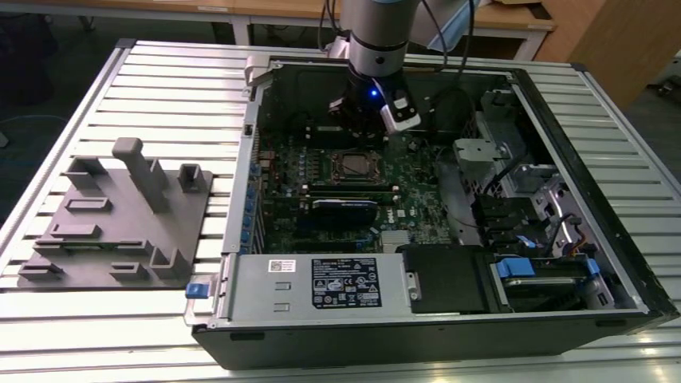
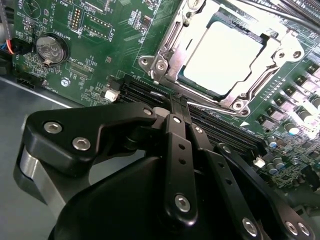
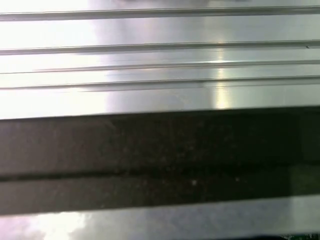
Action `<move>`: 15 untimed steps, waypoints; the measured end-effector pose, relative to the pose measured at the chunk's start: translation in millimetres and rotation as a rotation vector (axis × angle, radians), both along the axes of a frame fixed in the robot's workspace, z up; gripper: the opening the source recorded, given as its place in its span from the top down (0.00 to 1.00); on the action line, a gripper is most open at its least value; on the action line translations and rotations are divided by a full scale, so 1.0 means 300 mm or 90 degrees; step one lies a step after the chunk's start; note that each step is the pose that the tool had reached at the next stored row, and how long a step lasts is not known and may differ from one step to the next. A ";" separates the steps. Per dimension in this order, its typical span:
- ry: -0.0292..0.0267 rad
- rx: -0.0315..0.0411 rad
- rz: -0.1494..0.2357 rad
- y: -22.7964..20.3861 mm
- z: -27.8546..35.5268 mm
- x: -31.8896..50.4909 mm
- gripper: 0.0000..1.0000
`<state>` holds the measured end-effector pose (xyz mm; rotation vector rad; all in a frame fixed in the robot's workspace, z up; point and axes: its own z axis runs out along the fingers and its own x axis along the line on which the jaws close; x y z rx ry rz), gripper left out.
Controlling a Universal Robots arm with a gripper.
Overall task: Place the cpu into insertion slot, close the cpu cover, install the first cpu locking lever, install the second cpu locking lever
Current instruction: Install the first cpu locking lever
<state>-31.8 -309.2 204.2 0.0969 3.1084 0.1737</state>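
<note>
Exterior view: your arm's black gripper (image 1: 360, 126) hung inside the open black computer case (image 1: 426, 343), over the green circuit board (image 1: 415, 199) and near the far side of the small square metal-rimmed insertion slot (image 1: 332, 166), not touching it as far as I could tell. Second wrist view: the gripper (image 2: 171, 104) looked closed, tips together, with nothing in it. The flat square cpu with the silvery-grey top (image 2: 222, 57) sat in the slot, and the thin silvery metal cpu cover frame (image 2: 272, 55) lay down around it, with the chip showing through its window. I couldn't tell whether either locking lever was latched. Main risk, in my view: the tip sat just over the long black memory slots (image 2: 150, 92) beside the socket, so a slightly off descent would have landed on them or on the cover's rim instead of a lever. A sideways shove on a springy lever could have slipped and scraped the board, and if the cover was unlatched it could have lifted. The round silver coin cell (image 2: 51, 48) was well apart and at low risk. First wrist view: a ribbed silvery metal surface (image 3: 160, 50) above a dark band (image 3: 160, 150). That gave you nothing on tip clearance, so don't lean on that camera.
</note>
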 end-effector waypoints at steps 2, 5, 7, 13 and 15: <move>-0.0001 0.0000 0.001 0.000 0.000 -0.001 0.90; -0.0005 0.0001 0.002 0.000 0.000 -0.003 0.90; -0.0009 0.0000 0.003 0.000 0.000 -0.004 0.90; -0.0013 0.0000 0.006 0.002 0.000 -0.004 0.90; -0.0013 0.0001 0.007 0.003 0.000 -0.004 0.90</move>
